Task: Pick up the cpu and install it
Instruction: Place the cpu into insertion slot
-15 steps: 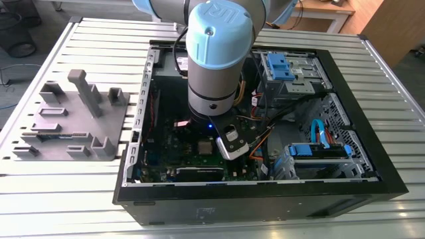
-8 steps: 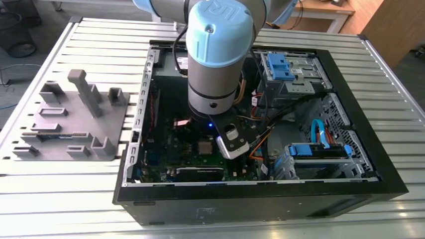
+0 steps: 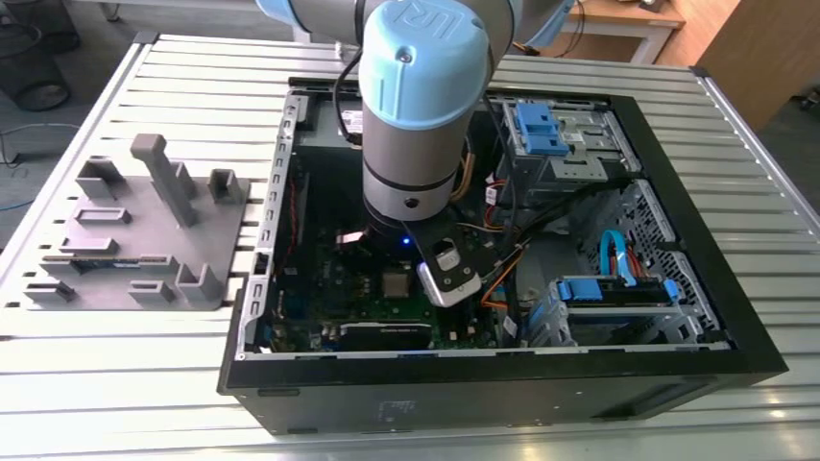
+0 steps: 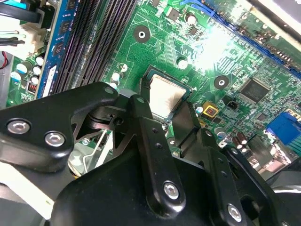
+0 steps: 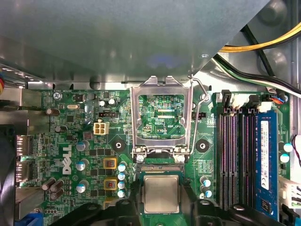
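Inside the case (image 3: 513, 399), lower centre of the exterior view, the cpu (image 5: 161, 194) lies in its socket (image 5: 161, 168) beside the raised plate (image 5: 134, 117); gripper (image 4: 163, 112) jaws stand apart, flanking it; a nudge could skew it, harming the socket.

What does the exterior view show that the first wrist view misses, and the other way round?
Exterior view: the arm reaching down into the open case, which lies on a slatted table, with a grey fixture at that view's left. First wrist view: up close, the pale square cpu next to the open socket frame, plus the memory slots. Both: the green motherboard inside the case.
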Robot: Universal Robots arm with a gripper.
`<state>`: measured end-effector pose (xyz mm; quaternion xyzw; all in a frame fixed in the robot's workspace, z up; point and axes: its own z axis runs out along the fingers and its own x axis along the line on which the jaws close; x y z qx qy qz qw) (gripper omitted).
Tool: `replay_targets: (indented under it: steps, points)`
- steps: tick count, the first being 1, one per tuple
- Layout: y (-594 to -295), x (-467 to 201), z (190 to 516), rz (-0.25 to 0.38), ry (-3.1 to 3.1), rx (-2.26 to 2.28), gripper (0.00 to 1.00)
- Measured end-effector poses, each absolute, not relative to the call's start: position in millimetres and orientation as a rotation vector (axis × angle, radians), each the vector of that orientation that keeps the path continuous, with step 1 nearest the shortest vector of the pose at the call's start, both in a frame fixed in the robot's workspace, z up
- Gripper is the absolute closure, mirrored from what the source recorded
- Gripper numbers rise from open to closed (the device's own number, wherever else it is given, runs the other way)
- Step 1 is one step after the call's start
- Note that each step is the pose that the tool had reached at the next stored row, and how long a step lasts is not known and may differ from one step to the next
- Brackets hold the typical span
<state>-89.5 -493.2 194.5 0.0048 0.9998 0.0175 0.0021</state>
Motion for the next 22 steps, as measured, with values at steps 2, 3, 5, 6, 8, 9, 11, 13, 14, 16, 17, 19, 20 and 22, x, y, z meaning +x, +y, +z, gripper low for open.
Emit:
replay_targets:
  steps: [2,3,5,6,8,9,11,13,14,16,17,19,20,22]
  points:
    - [-493.2,-89.5,194.5,0.055,3.137,0.015,0.54]
    - [-493.2,-89.5,194.5,0.055,3.137,0.015,0.54]
    - [-493.2,-89.7,194.6,0.055,3.137,0.015,0.54]
    - [-493.3,-89.8,194.6,0.055,3.136,0.015,0.54]
    - [-493.3,-89.8,193.9,0.054,3.136,0.017,0.54]
    - [-493.3,-89.9,193.5,0.052,3.135,0.021,0.54]
    - [-493.4,-89.9,193.3,0.051,3.135,0.029,0.54]
    - [-493.3,-89.9,193.0,0.051,3.135,0.034,0.54]
    - [-493.3,-89.9,192.7,0.051,3.135,0.036,0.54]
    - [-493.3,-89.8,192.1,0.047,3.135,0.038,0.54]
    - [-493.3,-89.9,192.2,0.047,3.135,0.039,0.54]
    - [-493.3,-89.9,192.1,0.046,3.135,0.039,0.54]
    - [-493.2,-89.9,191.8,0.043,3.135,0.039,0.54]
    - [-493.3,-89.9,191.6,0.041,3.135,0.039,0.54]
